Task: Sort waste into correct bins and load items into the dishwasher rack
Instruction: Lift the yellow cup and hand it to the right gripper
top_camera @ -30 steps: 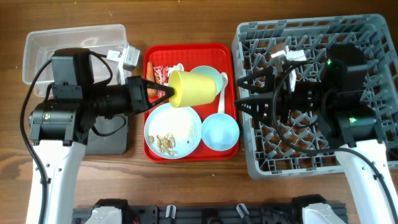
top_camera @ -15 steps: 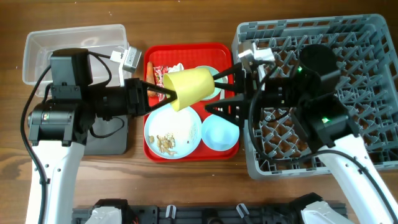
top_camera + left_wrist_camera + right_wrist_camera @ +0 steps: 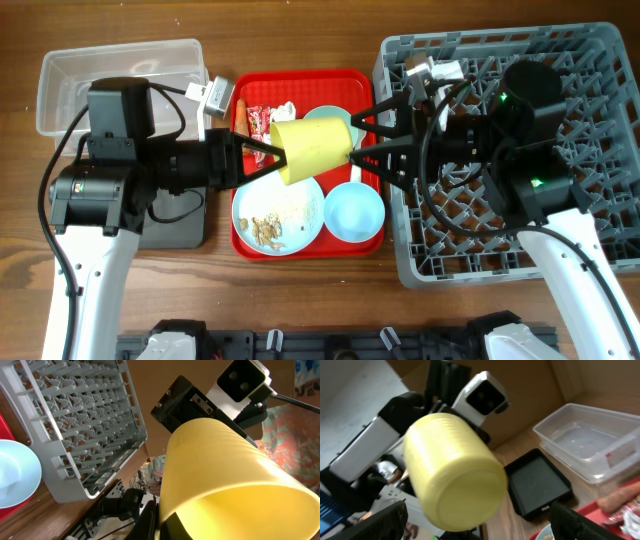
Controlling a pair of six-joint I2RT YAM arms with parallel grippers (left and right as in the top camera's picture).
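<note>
My left gripper point(image 3: 278, 155) is shut on the rim of the yellow cup point(image 3: 312, 150) and holds it on its side above the red tray point(image 3: 300, 80). In the left wrist view the cup point(image 3: 225, 475) fills the frame over the gripper point(image 3: 164, 527). My right gripper point(image 3: 355, 141) is open, its fingers on either side of the cup's base, apart from it. The right wrist view shows the cup's base point(image 3: 452, 477) above the open gripper point(image 3: 475, 525). The grey rack point(image 3: 500, 250) stands at the right.
On the red tray lie a plate with scraps point(image 3: 278, 210), a pale blue bowl point(image 3: 353, 212), a mint bowl point(image 3: 330, 116), wrappers point(image 3: 258, 120), tissue point(image 3: 287, 108) and a carrot point(image 3: 240, 108). The clear tub point(image 3: 110, 75) and black tray point(image 3: 175, 215) are at the left.
My right gripper has swung left from over the rack to the cup and now brackets its base. My left gripper has carried the cup a little to the right.
</note>
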